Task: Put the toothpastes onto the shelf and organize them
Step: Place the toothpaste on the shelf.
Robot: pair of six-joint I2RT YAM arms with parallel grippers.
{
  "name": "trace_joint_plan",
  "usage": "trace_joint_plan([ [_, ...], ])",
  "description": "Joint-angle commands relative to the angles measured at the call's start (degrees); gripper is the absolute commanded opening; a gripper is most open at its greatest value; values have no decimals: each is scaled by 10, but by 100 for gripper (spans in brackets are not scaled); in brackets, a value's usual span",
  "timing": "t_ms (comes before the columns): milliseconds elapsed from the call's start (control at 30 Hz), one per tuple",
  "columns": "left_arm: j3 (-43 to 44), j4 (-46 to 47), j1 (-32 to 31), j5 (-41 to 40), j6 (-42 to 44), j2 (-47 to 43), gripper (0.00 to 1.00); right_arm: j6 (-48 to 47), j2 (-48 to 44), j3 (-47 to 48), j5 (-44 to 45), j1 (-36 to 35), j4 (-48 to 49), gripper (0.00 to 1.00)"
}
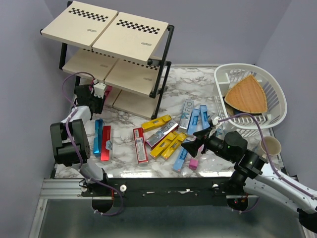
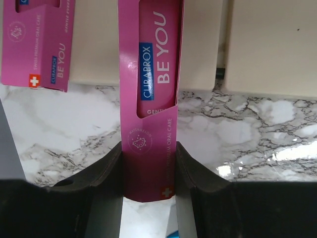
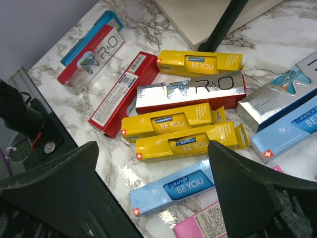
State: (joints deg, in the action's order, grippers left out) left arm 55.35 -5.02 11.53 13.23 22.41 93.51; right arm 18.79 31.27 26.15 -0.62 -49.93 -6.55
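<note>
My left gripper (image 1: 99, 97) is shut on a pink toothpaste box (image 2: 151, 74), held at its near end between the fingers (image 2: 111, 171) and pointing at the shelf's (image 1: 124, 34) bottom board (image 2: 267, 44). A second pink box (image 2: 37, 44) lies on that board to the left. My right gripper (image 1: 198, 141) hangs open above the loose pile, nothing between its fingers. Under it lie yellow boxes (image 3: 181, 144), a light blue box (image 3: 173, 188), a silver one (image 3: 190, 89) and a red one (image 3: 121, 94). A red and a blue box (image 1: 102, 141) lie near the left arm.
A white plastic basket (image 1: 275, 87) holding a wedge-shaped wooden board (image 1: 246, 95) stands at the back right. A paper cup (image 1: 270, 147) sits by the right arm. A small pink box (image 1: 193, 164) lies near the table's front edge.
</note>
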Motion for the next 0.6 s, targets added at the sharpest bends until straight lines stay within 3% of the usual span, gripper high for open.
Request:
trace_joint_plan([
  [0,41,60,5,30,20,30,41,-10,10,-6,22,-3,-2,100],
  [167,46,68,6,27,21,59,44,-10,21,-6,21,-3,0,100],
  [300,33,76,6,18,25,59,61,-11,23,-8,19,-3,4,100],
  [567,20,71,7,0,13,29,83,-10,21,-8,16,-4,5,100],
])
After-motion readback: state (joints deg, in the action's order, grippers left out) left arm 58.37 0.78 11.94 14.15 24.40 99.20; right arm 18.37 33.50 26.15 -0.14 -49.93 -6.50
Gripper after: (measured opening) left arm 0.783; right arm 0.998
